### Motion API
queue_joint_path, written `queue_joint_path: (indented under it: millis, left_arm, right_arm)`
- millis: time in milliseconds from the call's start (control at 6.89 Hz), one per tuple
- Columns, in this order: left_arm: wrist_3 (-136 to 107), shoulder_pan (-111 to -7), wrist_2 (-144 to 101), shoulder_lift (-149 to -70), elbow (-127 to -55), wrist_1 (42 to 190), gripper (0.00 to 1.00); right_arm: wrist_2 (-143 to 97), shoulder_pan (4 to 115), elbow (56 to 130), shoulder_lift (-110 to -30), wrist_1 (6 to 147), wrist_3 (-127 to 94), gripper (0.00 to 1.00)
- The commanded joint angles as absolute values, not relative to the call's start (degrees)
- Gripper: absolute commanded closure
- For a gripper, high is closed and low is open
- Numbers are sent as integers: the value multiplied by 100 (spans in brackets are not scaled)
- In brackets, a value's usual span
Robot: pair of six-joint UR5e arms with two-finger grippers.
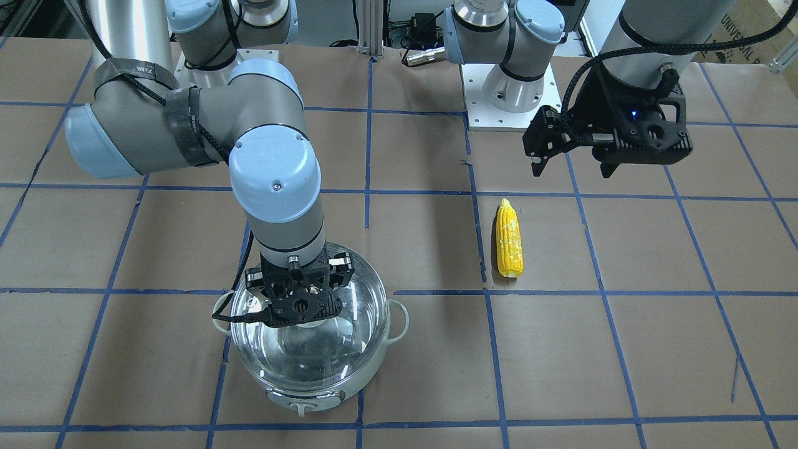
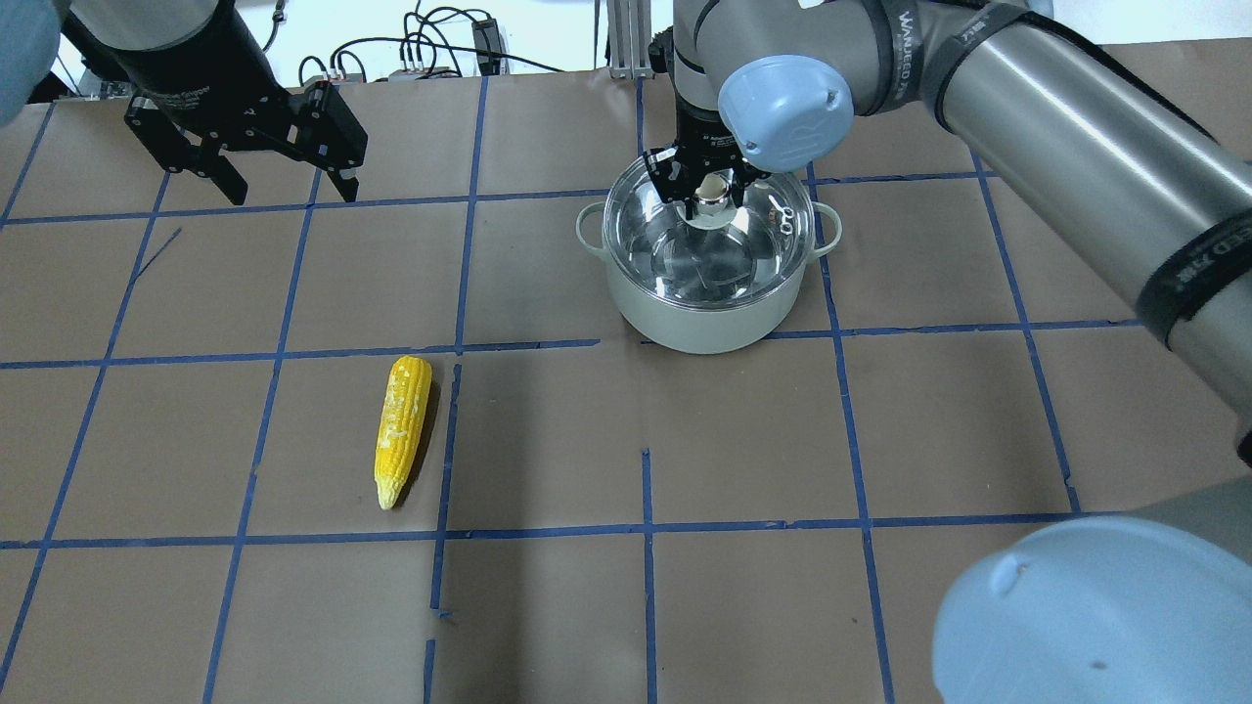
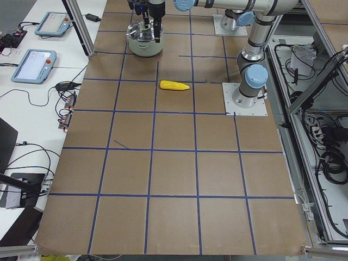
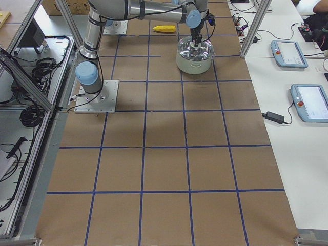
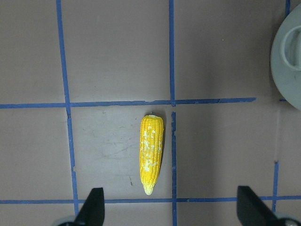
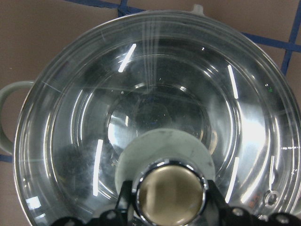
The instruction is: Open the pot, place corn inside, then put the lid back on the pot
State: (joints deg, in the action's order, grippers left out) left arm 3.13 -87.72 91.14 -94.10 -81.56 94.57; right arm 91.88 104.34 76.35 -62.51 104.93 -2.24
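Right pincer (image 6: 169, 202) closes on the lid's knob (image 6: 170, 190), fingertips (image 6: 123, 202) cropped; left pincer (image 5: 171, 209) hangs wide open.

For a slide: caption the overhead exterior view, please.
Right pincer closes on the lid atop the pot; left pincer hovers open, corn untouched.

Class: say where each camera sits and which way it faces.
Front-facing: across the table, facing the robot; right arm view-left, left claw view-right.
Overhead: behind the robot, looking forward and down; right claw at the pot.
Exterior left: table's left end, looking along it; left arm near.
Exterior right: table's right end; right arm near.
Left wrist: straight down on corn; own fingertips.
Right wrist: down on lid; right claw closes on its knob.
Shared: all four exterior views show corn and pot.
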Motion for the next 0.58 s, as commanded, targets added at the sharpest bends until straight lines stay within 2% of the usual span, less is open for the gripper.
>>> queue_joint_path:
  millis: [0,435]
  left_arm:
    - [325,-8763,9114,-9413,-8148,9457,0]
    - [334,-8754,9114,-9404,-8130,9457,0]
  right_arm:
    - [9185,10433,7603,-6249,10494,-220,57]
    - [9185,10389,7550,-6249,10494,-211,62]
